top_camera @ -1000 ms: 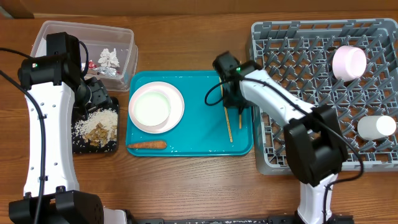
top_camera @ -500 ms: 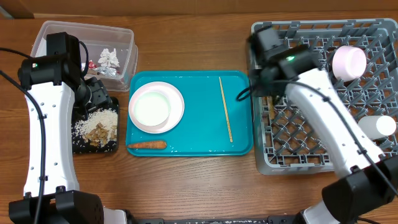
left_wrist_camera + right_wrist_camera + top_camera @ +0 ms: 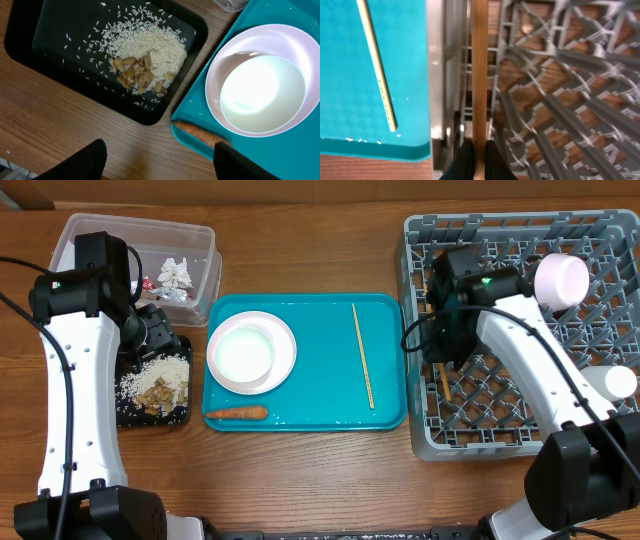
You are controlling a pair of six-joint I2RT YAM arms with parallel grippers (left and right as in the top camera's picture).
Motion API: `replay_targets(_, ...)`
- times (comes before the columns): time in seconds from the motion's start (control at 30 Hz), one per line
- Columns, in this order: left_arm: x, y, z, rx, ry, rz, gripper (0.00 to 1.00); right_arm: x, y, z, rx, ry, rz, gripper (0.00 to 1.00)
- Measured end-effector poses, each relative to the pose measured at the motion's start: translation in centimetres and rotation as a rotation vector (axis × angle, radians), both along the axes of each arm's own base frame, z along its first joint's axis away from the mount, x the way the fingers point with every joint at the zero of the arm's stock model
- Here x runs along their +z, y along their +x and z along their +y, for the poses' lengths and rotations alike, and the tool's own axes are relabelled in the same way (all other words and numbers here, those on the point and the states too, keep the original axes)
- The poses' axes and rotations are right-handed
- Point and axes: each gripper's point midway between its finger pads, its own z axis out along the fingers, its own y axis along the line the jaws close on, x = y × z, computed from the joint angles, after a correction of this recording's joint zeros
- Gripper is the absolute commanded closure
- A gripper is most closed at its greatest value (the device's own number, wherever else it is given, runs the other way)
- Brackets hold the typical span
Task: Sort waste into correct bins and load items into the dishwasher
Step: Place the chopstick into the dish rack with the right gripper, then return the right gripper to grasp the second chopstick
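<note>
Between the right gripper's (image 3: 475, 159) almost closed fingers sits one wooden chopstick (image 3: 480, 70). It is pinched near its middle and runs straight ahead over the left rim of the grey dish rack (image 3: 500, 225), probably so it can be lowered among the pegs. To that gripper's left the second chopstick (image 3: 376, 70) lies on the teal tray (image 3: 350, 125), not yet loaded. The left gripper (image 3: 160, 147) hangs wide open and empty. Just ahead of its fingertips lies the carrot (image 3: 197, 132), likely its target, with the black tray (image 3: 30, 45) of rice and scraps further left.
</note>
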Motion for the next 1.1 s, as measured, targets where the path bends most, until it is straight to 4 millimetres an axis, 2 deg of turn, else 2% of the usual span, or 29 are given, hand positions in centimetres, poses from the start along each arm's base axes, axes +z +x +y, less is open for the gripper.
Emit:
replay_targets(0.2, 0.0, -0.1, 0.0, 0.0, 0.0, 0.003, 0.29, -1.7, -0.1, 0.6, 0.02, 0.014, -0.004, 0.9)
replay_targets(0.27, 0.0, -0.1, 0.0, 0.0, -0.001, 0.005, 0.29, -1.8, -0.1, 0.6, 0.02, 0.016, -0.005, 0.84)
replay_targets(0.33, 0.0, -0.1, 0.0, 0.0, -0.001, 0.005, 0.29, -1.8, 0.1, 0.7, 0.022, 0.017, -0.011, 0.7)
replay_targets(0.47, 0.0, -0.1, 0.0, 0.0, -0.001, 0.005, 0.29, -1.8, 0.1, 0.3, 0.018, 0.006, -0.012, 0.54)
replay_targets(0.57, 0.0, -0.1, 0.0, 0.0, -0.001, 0.005, 0.29, -1.7, -0.2, -0.2, 0.006, -0.016, 0.001, 0.52)
replay_targets(0.7, 0.0, -0.1, 0.0, 0.0, -0.001, 0.006, 0.29, 0.1, 0.2, -0.5, -0.014, -0.041, -0.009, 0.52)
replay_targets(0.83, 0.0, -0.2, 0.0, 0.0, -0.001, 0.007, 0.29, 4.5, 3.6, 0.5, -0.022, -0.001, -0.151, 0.52)
replay_targets(0.87, 0.0, -0.1, 0.0, 0.0, -0.001, 0.006, 0.29, 5.9, 4.6, 1.2, -0.016, 0.022, -0.202, 0.52)
replay_targets(0.93, 0.0, -0.2, 0.0, 0.0, -0.001, 0.007, 0.29, 7.4, 5.8, 2.6, 0.004, 0.061, -0.265, 0.52)
replay_targets(1.0, 0.0, -0.1, 0.0, 0.0, -0.001, 0.006, 0.29, 7.7, 5.9, 4.2, 0.036, 0.09, -0.284, 0.51)
replay_targets(1.1, 0.0, -0.2, 0.0, 0.0, -0.001, 0.007, 0.29, 7.3, 5.2, 6.5, 0.09, 0.111, -0.264, 0.51)
